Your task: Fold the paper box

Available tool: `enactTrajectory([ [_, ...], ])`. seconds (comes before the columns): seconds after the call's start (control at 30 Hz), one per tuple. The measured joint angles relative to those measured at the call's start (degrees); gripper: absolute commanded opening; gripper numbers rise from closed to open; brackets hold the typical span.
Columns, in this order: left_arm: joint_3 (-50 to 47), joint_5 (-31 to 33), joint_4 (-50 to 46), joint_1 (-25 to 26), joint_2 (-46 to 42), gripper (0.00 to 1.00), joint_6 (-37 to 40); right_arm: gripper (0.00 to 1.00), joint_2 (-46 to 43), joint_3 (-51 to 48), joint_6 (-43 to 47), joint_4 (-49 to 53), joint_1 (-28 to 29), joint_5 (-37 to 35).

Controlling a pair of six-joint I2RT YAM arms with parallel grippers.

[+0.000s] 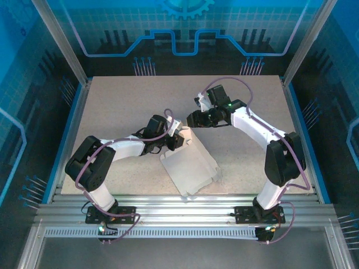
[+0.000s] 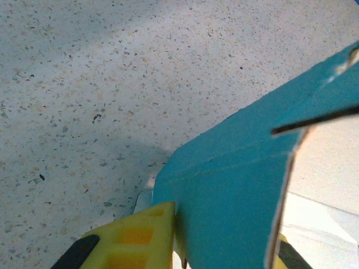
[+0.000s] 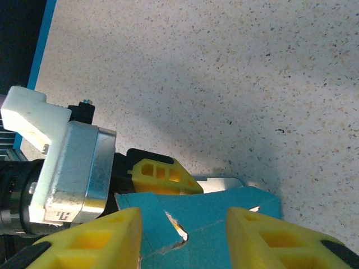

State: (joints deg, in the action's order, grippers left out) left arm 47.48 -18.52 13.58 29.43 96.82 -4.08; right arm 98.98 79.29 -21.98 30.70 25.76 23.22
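Left gripper (image 2: 221,249) clamped on the blue flap of the paper box (image 1: 190,168); the wrist view shows yellow fingers (image 2: 134,241) either side of it. Right gripper (image 3: 184,227) spread, short of the flap, not squeezing. Top view: sheet white side up, centre-front of table (image 1: 123,101).

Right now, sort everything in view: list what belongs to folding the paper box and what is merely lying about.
Belongs to the job:
- paper box, blue one side, white-grey the other
- left end effector, shut on a blue flap
- right end effector, fingers open and short of another blue flap

Merely there:
- table
- aluminium rail
- blue enclosure walls
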Motion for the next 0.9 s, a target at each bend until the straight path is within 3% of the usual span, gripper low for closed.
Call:
enactTrajectory([
  [0.43, 0.07, 0.02, 0.0, 0.44, 0.46, 0.15, 0.0, 0.44, 3.74, 2.16, 0.66, 0.98, -0.04, 0.68],
  [0.9, 0.07, 0.02, 0.02, 0.52, 1.68, 0.15, 0.0, 0.44, 3.8, 2.16, 4.68, 2.89, -2.89, 7.61],
])
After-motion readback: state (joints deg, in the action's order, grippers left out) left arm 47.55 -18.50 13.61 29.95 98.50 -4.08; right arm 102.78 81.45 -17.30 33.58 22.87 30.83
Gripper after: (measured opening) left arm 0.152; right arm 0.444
